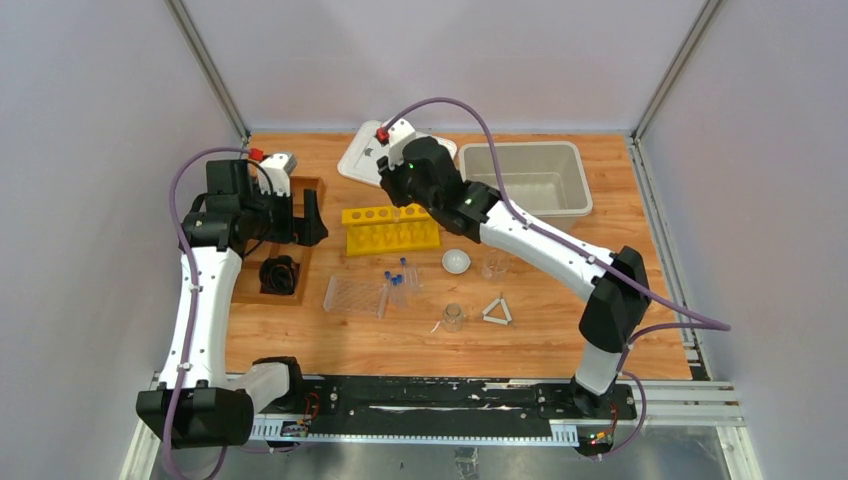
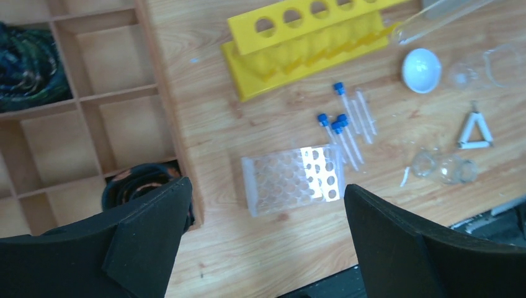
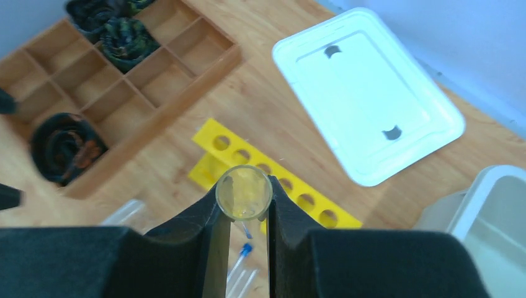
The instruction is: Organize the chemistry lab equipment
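Right gripper (image 3: 243, 218): clamped on a clear tube (image 3: 243, 194), held over the yellow rack (image 3: 231, 149), toward the far edge.
Left gripper (image 2: 265, 189): fingers wide apart, above the wooden tray (image 2: 162, 93) at the left edge.
Blue-capped tubes (image 1: 398, 283): lying mid-worktop beside the clear rack (image 1: 353, 296).

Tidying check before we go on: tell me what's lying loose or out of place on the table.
The blue-capped tubes lie scattered flat on the table, between the yellow rack and the clear plastic rack, in no holder. The right gripper holds a larger clear tube. Nothing looks spilled or broken.
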